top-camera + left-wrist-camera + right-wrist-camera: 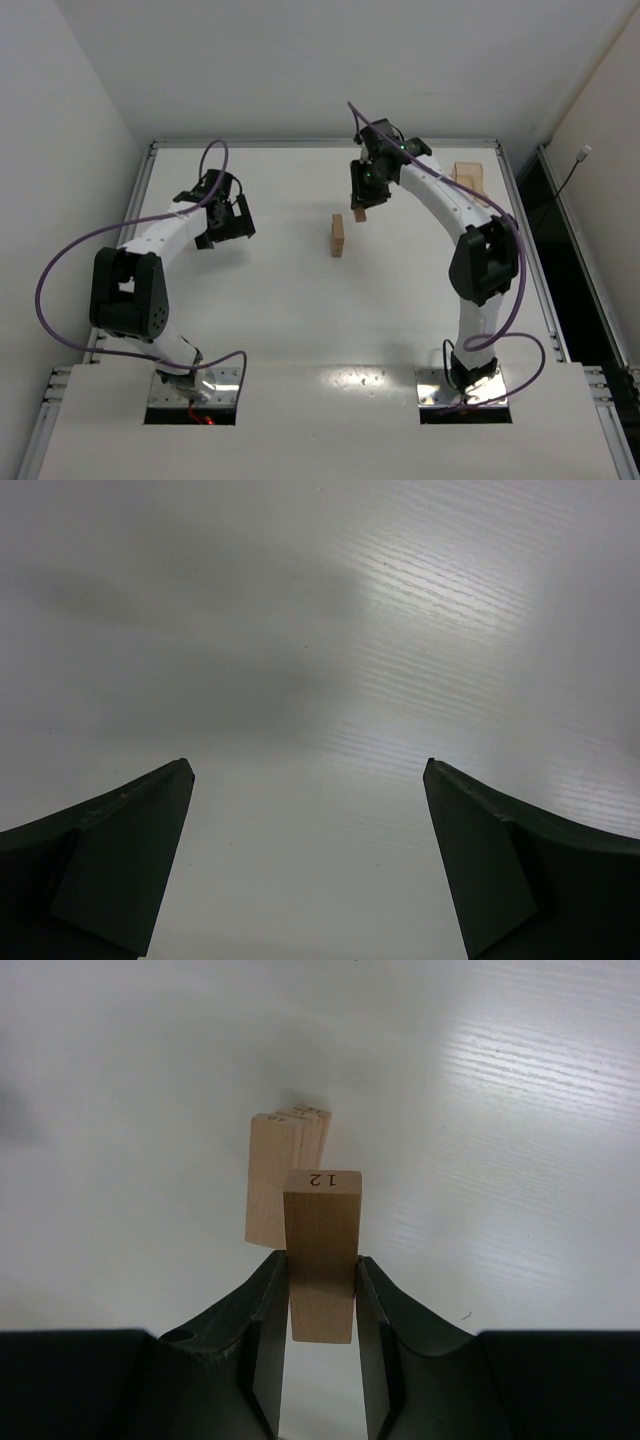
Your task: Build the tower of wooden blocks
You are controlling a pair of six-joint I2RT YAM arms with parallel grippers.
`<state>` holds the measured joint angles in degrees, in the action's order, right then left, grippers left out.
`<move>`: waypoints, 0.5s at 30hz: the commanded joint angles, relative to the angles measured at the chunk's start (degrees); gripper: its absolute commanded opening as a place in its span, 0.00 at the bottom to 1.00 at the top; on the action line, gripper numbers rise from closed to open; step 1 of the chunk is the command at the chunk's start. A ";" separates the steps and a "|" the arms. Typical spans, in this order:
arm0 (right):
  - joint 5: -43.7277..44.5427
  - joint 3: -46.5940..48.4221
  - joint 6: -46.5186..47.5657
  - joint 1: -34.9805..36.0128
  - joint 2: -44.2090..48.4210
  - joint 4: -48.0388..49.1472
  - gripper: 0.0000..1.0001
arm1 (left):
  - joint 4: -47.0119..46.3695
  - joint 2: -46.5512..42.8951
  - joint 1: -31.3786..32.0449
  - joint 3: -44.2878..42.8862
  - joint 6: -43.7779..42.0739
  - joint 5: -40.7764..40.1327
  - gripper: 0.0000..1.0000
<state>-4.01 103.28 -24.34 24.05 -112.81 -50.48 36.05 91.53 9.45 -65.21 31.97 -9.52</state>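
Note:
The wood block tower (338, 236) is a short narrow stack of light-tan blocks on the white table, mid-table; in the right wrist view it (282, 1175) stands just beyond the held block. My right gripper (360, 207) is shut on a tan wooden block (321, 1250) marked "12", held in the air up and to the right of the tower (359, 214). My left gripper (224, 228) is open and empty over bare table at the left; its fingers (120, 860) frame only white surface.
A shallow tan tray (468, 178) lies at the back right by the table edge. Purple cables loop off both arms. The table's raised rim (150, 160) runs along the back and sides.

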 commanded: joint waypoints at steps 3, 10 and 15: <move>5.76 2.45 -4.21 3.36 -0.12 -3.75 0.00 | -0.02 0.85 0.48 -2.55 -0.50 -1.12 1.00; 10.50 4.72 -8.97 6.71 -2.32 -4.28 0.00 | -0.02 0.85 0.48 -2.55 -0.50 -1.12 1.00; 12.79 6.05 -13.36 8.46 -3.99 -5.41 0.00 | -0.02 0.85 0.48 -2.03 -0.50 -1.12 1.00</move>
<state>5.34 106.17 -33.30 31.88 -116.18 -54.70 36.38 92.31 9.45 -65.84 31.94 -9.96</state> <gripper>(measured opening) 0.258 1.000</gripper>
